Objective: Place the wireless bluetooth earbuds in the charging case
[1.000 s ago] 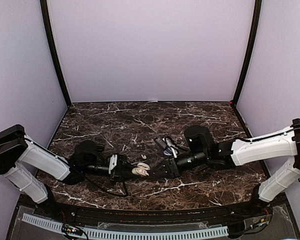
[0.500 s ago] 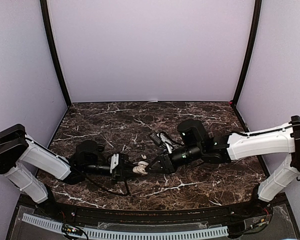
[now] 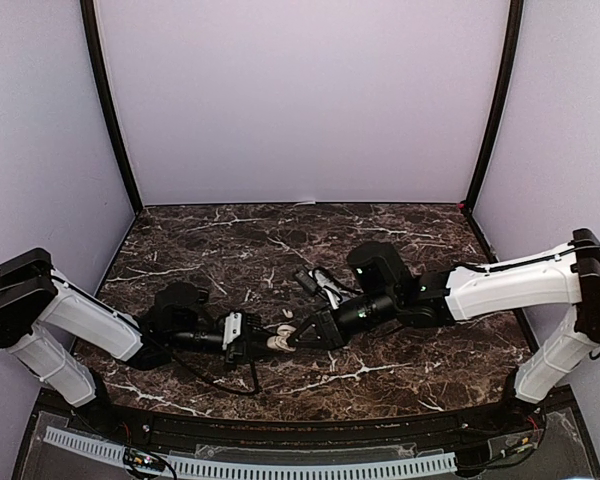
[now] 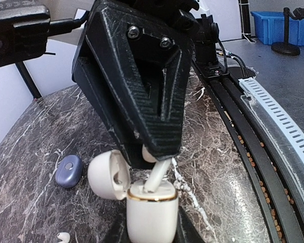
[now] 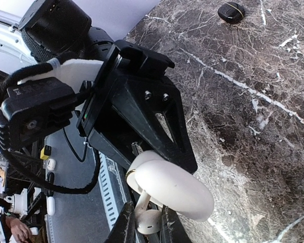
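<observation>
On the marble bench (image 3: 400,230), a small blue case (image 4: 68,171) and a loose white earbud (image 4: 64,236) are seen left of the grip; the white charging case (image 4: 152,210), lid open, is clamped by the left pincer (image 3: 259,341); a white stemmed earbud (image 4: 156,178) is pinched by the right pincer (image 3: 296,338), its stem reaching into the case opening; the bud's head shows between that pincer's fingertips; a black case (image 5: 231,11) lies well apart; the dark clutter (image 3: 325,283) behind cannot be made out.
</observation>
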You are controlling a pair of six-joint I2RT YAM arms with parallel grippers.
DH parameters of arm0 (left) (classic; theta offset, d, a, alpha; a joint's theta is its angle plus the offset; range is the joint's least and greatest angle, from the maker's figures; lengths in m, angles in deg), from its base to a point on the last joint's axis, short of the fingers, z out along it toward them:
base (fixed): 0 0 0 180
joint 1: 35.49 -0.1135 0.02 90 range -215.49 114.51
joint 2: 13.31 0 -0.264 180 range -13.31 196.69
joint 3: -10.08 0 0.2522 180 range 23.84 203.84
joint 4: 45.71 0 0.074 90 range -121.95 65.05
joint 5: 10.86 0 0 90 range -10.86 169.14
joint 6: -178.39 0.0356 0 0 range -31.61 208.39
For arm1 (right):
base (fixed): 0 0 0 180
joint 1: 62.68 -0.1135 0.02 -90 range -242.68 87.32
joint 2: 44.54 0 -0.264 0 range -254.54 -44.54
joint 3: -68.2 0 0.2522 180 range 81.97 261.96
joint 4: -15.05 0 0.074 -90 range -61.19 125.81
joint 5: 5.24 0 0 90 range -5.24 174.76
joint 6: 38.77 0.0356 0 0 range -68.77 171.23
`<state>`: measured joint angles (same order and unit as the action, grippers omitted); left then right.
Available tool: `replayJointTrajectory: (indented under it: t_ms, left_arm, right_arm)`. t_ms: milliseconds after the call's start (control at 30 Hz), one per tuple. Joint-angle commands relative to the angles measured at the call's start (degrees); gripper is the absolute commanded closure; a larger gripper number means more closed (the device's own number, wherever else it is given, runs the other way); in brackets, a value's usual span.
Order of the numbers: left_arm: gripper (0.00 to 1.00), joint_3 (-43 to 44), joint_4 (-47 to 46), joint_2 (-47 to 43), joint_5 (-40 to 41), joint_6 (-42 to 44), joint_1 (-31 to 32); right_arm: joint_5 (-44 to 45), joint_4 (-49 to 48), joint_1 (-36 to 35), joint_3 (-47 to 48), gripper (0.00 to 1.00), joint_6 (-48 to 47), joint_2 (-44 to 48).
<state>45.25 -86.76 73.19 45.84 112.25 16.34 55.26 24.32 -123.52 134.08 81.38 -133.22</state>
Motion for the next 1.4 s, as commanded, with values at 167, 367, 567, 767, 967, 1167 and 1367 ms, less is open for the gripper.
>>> replayJointTrajectory:
  t_ms: [167, 367, 567, 767, 967, 1167, 1367]
  left_arm:
    - [0.96, 2.04, 2.92, 0.43, 1.07, 3.53, 1.33]
    - [0.96, 2.16, 3.04, 0.34, 1.52, 3.39, 1.43]
    - [0.96, 2.05, 2.43, 0.08, 2.36, 3.70, 1.86]
    - [0.96, 2.28, -0.70, 1.33, 0.77, 0.38, 2.12]
    - [0.96, 2.02, -7.94, 4.60, 1.71, -3.36, 4.31]
    - [0.96, 1.19, -19.35, 9.14, 2.47, -9.20, 4.61]
    - [0.96, 0.49, -25.72, 11.67, 2.57, -12.38, 4.59]
  right_arm:
    - [-0.74, -3.74, -0.33, 1.32, 0.99, 1.57, -1.52]
    - [-0.90, -3.37, -0.33, 1.94, 0.97, 2.12, -2.51]
    - [-0.55, -2.40, -0.45, 2.76, 0.94, 3.73, -4.01]
    - [4.45, 3.37, -1.68, 4.14, 0.91, 2.30, -3.82]
    - [6.81, 8.44, -1.92, 6.45, 0.86, 0.87, -3.63]
    - [8.31, 13.25, -1.87, 9.13, 0.77, -0.03, -3.67]
    - [9.51, 14.63, -1.83, 8.43, 0.67, 0.44, -0.92]
